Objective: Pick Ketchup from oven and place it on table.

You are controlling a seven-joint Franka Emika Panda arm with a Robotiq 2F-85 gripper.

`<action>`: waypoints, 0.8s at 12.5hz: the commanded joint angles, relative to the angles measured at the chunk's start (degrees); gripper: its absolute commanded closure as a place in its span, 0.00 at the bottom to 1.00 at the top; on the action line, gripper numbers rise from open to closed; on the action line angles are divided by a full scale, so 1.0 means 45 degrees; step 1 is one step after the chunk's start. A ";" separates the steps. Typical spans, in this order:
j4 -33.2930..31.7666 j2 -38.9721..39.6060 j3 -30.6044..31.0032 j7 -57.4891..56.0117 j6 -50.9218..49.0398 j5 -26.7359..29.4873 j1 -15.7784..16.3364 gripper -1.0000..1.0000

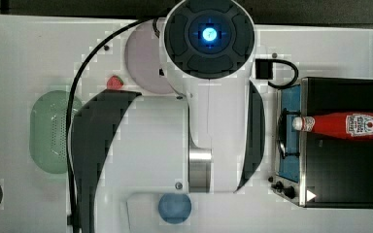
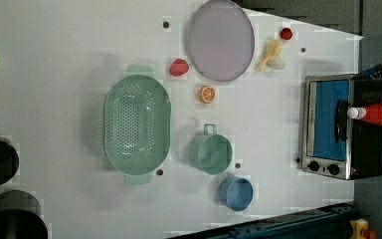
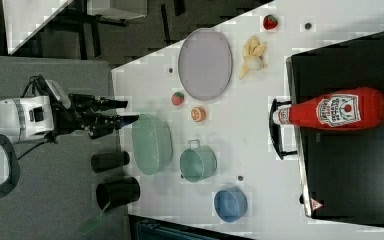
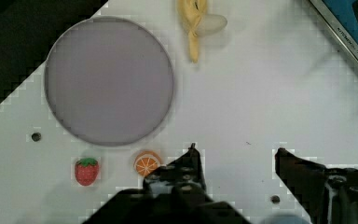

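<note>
The ketchup bottle [image 3: 330, 111] lies on its side on the roof of the black oven [image 3: 350, 165], white cap over the front edge above the door handle. Its white label carries dark lettering too small to read. In the right view the end effector [image 3: 125, 111] hangs empty with fingers spread apart, well left of the oven, above the tabletop [image 3: 260, 150] edge near a green colander [image 3: 151, 144]. The wrist view adds a grey plate [image 4: 109, 80], strawberry [image 4: 86, 171], orange slice [image 4: 147, 162] and banana [image 4: 198, 23].

Blue bowl [image 1: 175, 208] mostly clear of arm
</note>
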 commanded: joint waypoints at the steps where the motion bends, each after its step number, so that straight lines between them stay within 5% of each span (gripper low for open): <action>1: -0.1705 -0.4467 -0.0779 0.0489 -0.3014 0.0207 -0.0027 0.21; 3: -0.1720 -0.4452 -0.0809 0.0489 -0.3011 0.0198 -0.0051 0.00; 10: -0.1716 -0.3414 -0.3023 0.0489 -0.1569 0.0182 -0.0572 0.00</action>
